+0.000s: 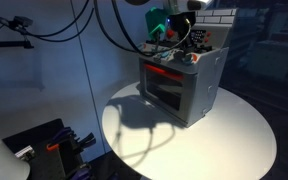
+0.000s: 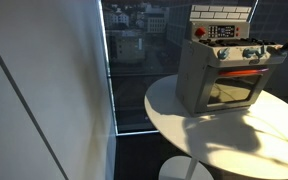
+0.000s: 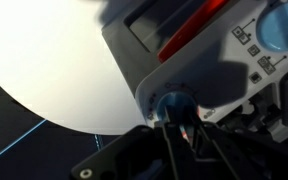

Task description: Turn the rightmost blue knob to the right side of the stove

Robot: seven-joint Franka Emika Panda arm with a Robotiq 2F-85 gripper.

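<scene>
White round table (image 1: pixel 234 135) carried the toy stove (image 1: pixel 189 90), set back from the near rim, with bare tabletop open in front of it. Gripper (image 3: pixel 181 130) sat at the rightmost blue knob (image 3: pixel 172 102), located by the corner edge of the front panel; its fingers (image 3: pixel 167 150) flanked the knob, but whether they pinched it could not be determined

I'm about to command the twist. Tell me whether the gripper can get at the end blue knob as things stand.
Probably yes. In the wrist view the gripper sits right at the blue knob on the stove, with nothing between them; contact is unclear.
</scene>
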